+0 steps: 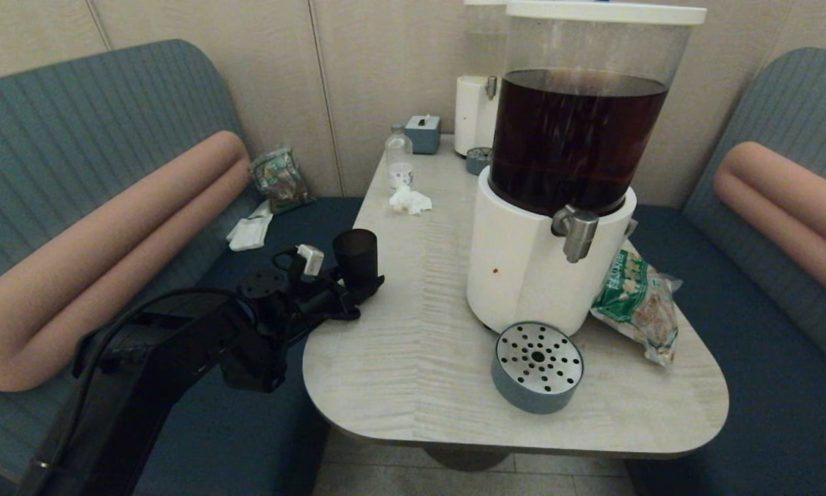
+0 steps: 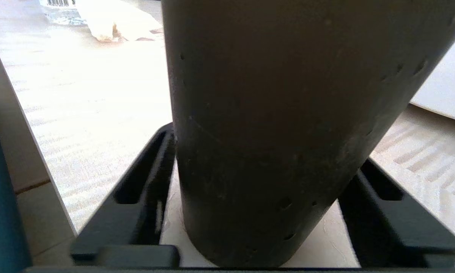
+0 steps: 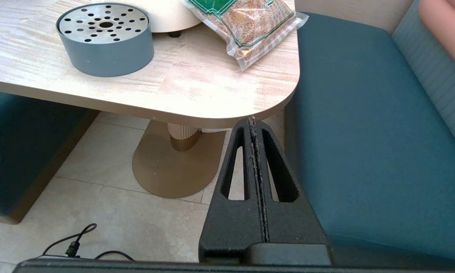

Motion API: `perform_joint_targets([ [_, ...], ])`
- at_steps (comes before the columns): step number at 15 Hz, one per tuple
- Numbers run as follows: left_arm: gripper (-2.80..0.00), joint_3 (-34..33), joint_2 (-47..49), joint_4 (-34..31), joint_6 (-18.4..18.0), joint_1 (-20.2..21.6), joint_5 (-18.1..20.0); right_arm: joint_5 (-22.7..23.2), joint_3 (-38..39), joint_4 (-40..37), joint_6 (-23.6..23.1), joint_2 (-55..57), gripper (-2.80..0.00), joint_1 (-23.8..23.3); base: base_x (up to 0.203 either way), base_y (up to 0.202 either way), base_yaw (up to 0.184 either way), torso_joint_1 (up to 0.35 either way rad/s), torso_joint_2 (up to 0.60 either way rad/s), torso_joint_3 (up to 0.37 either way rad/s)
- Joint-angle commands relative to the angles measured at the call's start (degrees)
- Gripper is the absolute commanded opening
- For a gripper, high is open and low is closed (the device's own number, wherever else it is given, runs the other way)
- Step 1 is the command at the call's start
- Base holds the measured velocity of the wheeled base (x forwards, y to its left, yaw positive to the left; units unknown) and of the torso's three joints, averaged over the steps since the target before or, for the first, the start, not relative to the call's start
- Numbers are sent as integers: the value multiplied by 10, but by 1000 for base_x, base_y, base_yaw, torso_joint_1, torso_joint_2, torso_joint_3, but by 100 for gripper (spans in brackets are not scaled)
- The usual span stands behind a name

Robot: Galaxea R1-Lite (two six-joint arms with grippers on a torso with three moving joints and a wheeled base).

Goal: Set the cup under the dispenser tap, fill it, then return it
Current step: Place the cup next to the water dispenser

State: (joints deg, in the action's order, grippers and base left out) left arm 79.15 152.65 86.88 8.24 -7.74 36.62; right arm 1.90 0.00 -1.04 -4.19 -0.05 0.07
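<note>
The jaws of the left gripper (image 1: 366, 284) clasp the cup (image 1: 355, 255) low on its sides; the cup stands upright at the left edge of the table (image 1: 413, 358), well apart from the dispenser tap (image 1: 576, 233) to its right. A perforated drip tray (image 1: 537, 366) lies near the dispenser's base. The right gripper (image 3: 254, 123) hangs off the table's near right corner, jaws pressed together.
</note>
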Motion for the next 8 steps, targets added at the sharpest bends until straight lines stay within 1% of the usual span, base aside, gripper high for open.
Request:
perform_joint_targets([
  [1,0,-2,-8,8,1,-1,2,0,1,0,0,0,-280,0,0,0,0,0,0,0],
  [3,0,-14,-19,8,1,-1,2,0,0,0,0,0,-280,0,0,0,0,0,0,0],
  [8,0,-100,-68,8,0,0,2,0,1,0,0,0,-280,0,0,0,0,0,0,0],
])
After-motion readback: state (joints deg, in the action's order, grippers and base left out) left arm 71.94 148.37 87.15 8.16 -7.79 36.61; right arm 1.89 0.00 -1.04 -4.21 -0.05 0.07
